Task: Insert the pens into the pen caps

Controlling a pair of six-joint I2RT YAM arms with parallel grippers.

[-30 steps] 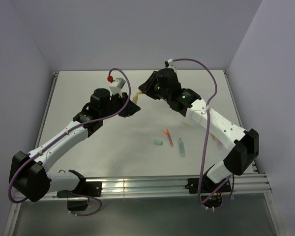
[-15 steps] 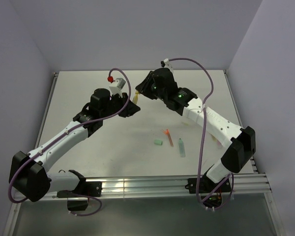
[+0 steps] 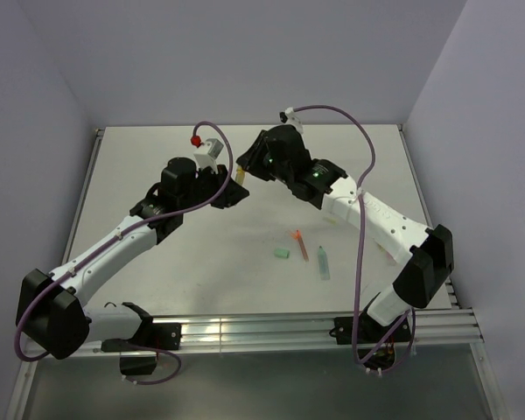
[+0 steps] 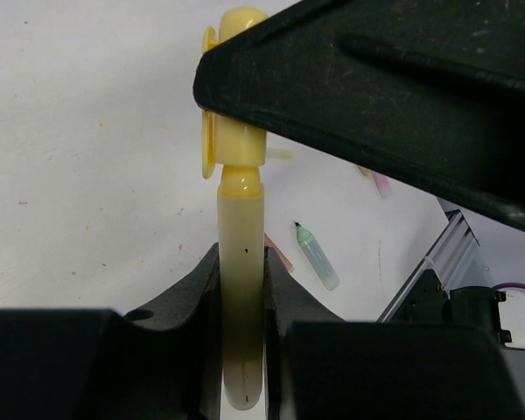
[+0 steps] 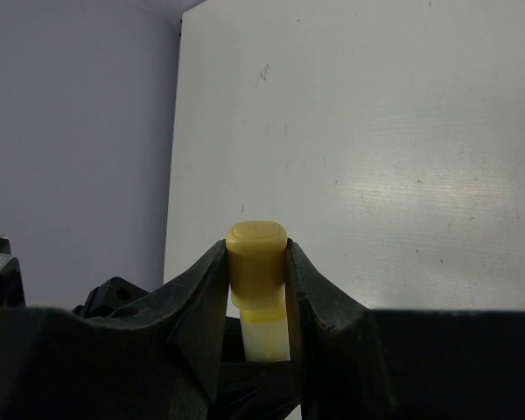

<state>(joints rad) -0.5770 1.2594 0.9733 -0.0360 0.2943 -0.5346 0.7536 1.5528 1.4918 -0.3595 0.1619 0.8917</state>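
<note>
Left gripper (image 4: 241, 267) pinches yellow pen (image 4: 241, 219), nose pointing away from wrist. Right gripper (image 5: 256, 262) clamps yellow cap (image 5: 256, 245) over that nose. Neck shows, so probably not fully seated. Orange-red pen (image 3: 301, 245), mint-teal pen (image 3: 322, 263), mint cap (image 3: 282, 254) lie loose, base-side of both grippers, not yet capped.

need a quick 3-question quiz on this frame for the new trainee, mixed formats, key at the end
1. True or false: the left gripper is clamped on a yellow pen.
2. What is between the fingers of the right gripper?
A. a purple cap
B. a yellow cap
C. nothing
3. In the top view, what colour is the loose cap lying just left of the orange-red pen?

Key: 1 true; 2 B; 3 mint green.
</note>
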